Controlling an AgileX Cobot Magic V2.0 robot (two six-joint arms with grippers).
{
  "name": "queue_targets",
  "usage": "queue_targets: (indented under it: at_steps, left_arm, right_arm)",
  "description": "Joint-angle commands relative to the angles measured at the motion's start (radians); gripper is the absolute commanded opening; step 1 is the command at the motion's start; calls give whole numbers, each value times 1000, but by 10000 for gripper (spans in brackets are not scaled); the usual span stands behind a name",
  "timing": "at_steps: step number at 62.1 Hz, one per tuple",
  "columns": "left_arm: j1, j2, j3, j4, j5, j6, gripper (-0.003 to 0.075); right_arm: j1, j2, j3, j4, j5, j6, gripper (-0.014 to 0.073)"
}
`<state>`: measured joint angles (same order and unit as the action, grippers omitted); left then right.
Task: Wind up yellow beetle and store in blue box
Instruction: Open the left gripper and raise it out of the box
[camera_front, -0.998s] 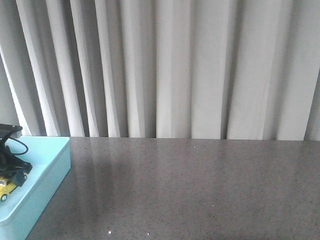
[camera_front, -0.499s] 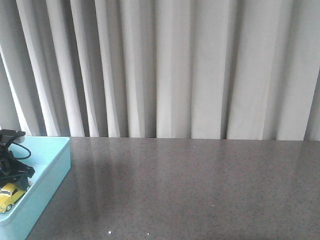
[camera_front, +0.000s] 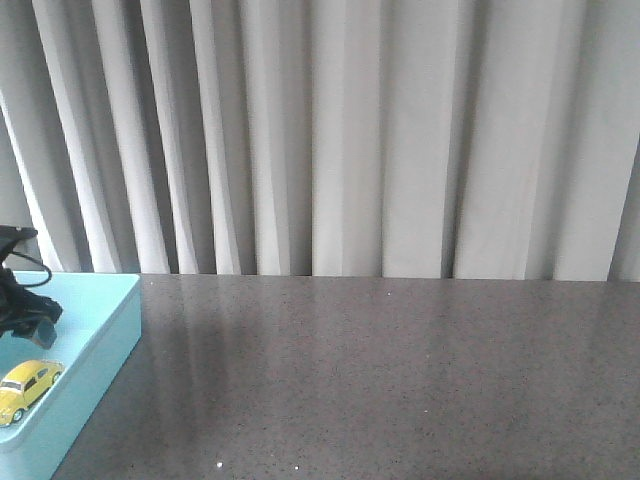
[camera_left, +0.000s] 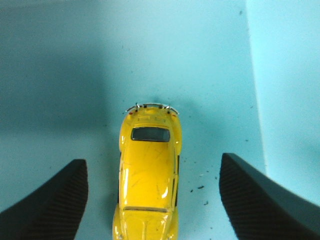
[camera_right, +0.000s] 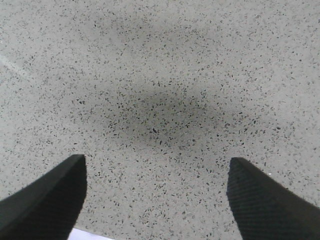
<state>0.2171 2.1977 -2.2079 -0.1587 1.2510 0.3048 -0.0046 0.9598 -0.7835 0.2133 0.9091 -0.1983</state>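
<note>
The yellow beetle (camera_front: 25, 388) rests on its wheels on the floor of the blue box (camera_front: 105, 335) at the table's far left. My left gripper (camera_front: 32, 318) hangs just above the car, apart from it. In the left wrist view the beetle (camera_left: 148, 175) lies lengthwise between the spread fingers of the left gripper (camera_left: 152, 162), which is open, with turquoise box floor (camera_left: 75, 75) showing on both sides of the car. My right gripper (camera_right: 156, 167) is open over bare speckled table (camera_right: 160, 75) and holds nothing. It does not show in the front view.
The grey speckled table (camera_front: 380, 380) stretches right of the box. Pale curtains (camera_front: 340, 140) hang behind its far edge. The box's side wall (camera_left: 285, 100) rises close beside the car. A white sliver (camera_right: 92, 236) shows at the right wrist view's edge.
The left gripper has let go of the beetle and risen. The car, partly covered by the fingers a second ago, now sits free on the box floor.
</note>
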Motion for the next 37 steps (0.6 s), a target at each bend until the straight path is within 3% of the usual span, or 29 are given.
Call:
queue_targets:
  at_steps: [1, 37]
  left_arm:
    - [1, -131, -26, -31, 0, -37, 539]
    - [1, -433, -25, -29, 0, -129, 539]
  right_arm:
    - [2, -14, -26, 5, -47, -3, 561]
    - [2, -14, -26, 5, -49, -3, 561]
